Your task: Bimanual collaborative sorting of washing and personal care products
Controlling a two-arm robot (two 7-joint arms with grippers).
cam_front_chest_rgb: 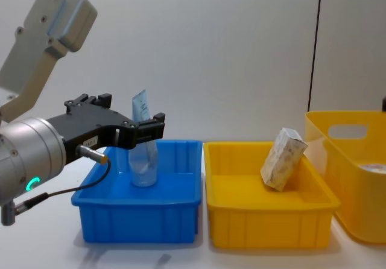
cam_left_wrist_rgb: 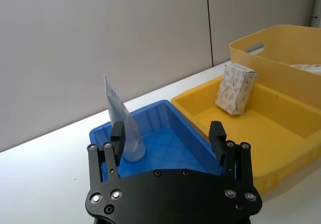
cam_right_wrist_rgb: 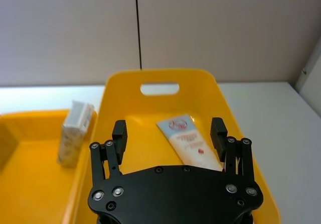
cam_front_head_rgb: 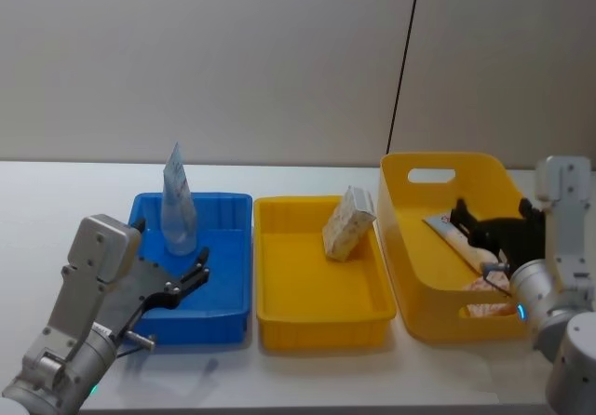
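Observation:
A translucent pale blue tube (cam_front_head_rgb: 177, 206) stands upright in the blue bin (cam_front_head_rgb: 228, 317). My left gripper (cam_front_head_rgb: 173, 259) hovers open over the bin's near part, just short of the tube (cam_left_wrist_rgb: 123, 131) and apart from it. A white carton (cam_front_head_rgb: 347, 222) leans in the shallow yellow tray (cam_front_head_rgb: 317, 327). A white tube with a red logo (cam_right_wrist_rgb: 185, 138) lies in the deep yellow basket (cam_right_wrist_rgb: 160, 76). My right gripper (cam_right_wrist_rgb: 169, 136) hangs open above that tube, holding nothing. In the chest view the left gripper (cam_front_chest_rgb: 128, 113) is level with the tube (cam_front_chest_rgb: 143, 151).
The three containers stand side by side on the white table (cam_front_head_rgb: 56, 201), with the basket (cam_front_head_rgb: 419, 275) at the right. Another pale pink-printed product (cam_front_head_rgb: 489, 308) lies at the basket's near end. A grey wall runs behind the table.

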